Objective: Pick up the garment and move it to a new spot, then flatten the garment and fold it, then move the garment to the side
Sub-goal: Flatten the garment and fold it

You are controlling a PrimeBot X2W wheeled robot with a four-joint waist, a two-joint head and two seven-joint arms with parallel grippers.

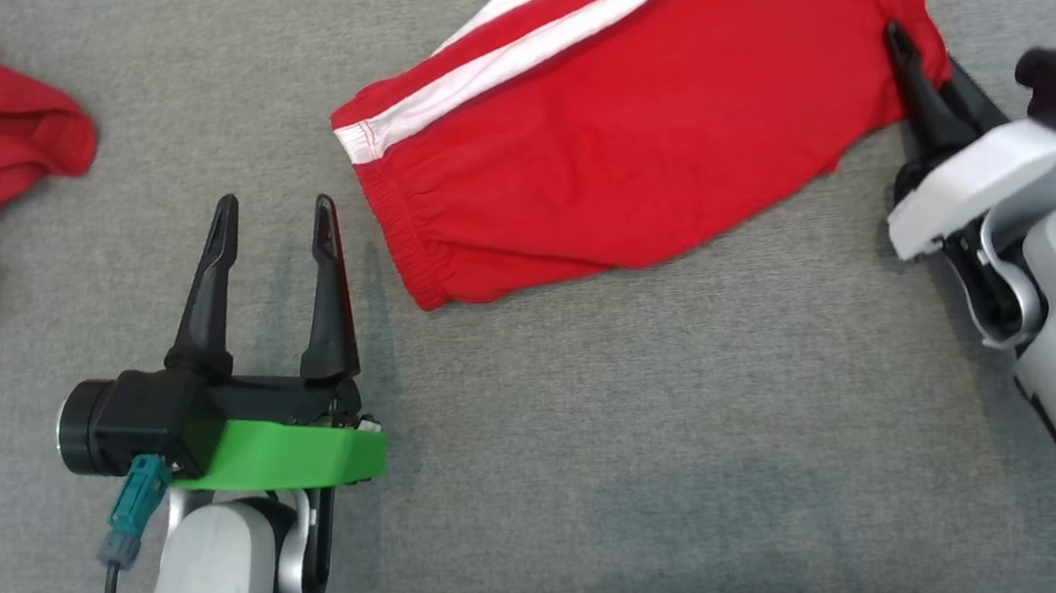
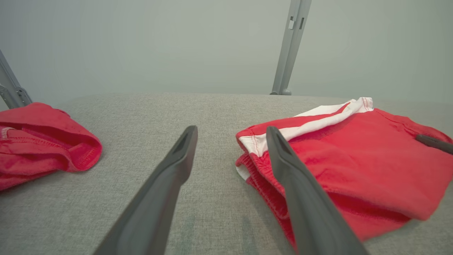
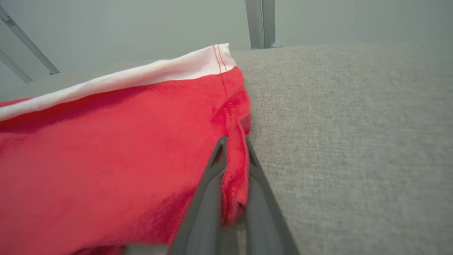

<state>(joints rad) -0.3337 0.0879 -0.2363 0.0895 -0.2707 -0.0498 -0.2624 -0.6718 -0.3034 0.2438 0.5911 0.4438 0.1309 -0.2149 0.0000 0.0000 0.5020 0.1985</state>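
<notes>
Pinching garment (image 1: 629,133) hem with right tool (image 3: 235,141), left tool (image 1: 275,203) spread near waistband (image 1: 400,242)

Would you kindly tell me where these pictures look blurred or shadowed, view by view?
Head view: even light, sharp, faint shadows on the grey surface by the left gripper. Left wrist view: its fingers blur toward the bottom edge. Right wrist view: the right gripper pinching the red shorts looks soft; background hazy.

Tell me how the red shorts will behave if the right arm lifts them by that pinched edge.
Probably floppy: the red shorts lie in soft folds, so they should drape from the right gripper rather than hold shape. Likely light, being thin cloth. The textured grey surface may drag on them.
</notes>
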